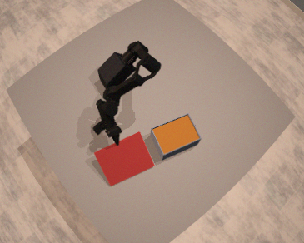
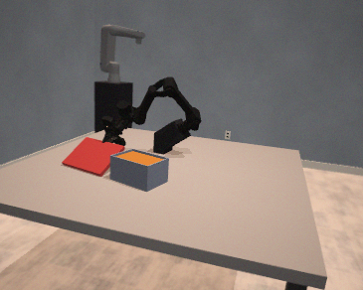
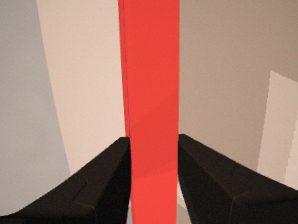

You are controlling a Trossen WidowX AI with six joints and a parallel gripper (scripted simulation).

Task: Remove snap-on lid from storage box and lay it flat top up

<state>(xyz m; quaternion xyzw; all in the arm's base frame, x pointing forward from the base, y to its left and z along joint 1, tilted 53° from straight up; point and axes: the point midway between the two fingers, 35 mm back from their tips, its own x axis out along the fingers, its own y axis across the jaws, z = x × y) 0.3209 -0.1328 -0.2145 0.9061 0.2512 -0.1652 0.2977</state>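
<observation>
The red lid [image 1: 125, 158] [image 2: 90, 155] [image 3: 149, 90] lies off the box, low over the table to the left of the box, with its top facing up. Its far edge looks slightly raised. My gripper [image 1: 115, 141] [image 2: 112, 139] [image 3: 152, 145] is shut on the lid's far edge; in the wrist view the lid shows edge-on between the two black fingers. The blue storage box [image 1: 176, 136] [image 2: 138, 170] stands open with an orange interior. A narrow gap separates the lid from the box.
The grey table [image 1: 223, 91] [image 2: 227, 199] carries the arm's dark base [image 1: 113, 68] [image 2: 169, 134] behind the box. A grey moving arm on a black stand [image 2: 112, 94] is beyond the table's far edge.
</observation>
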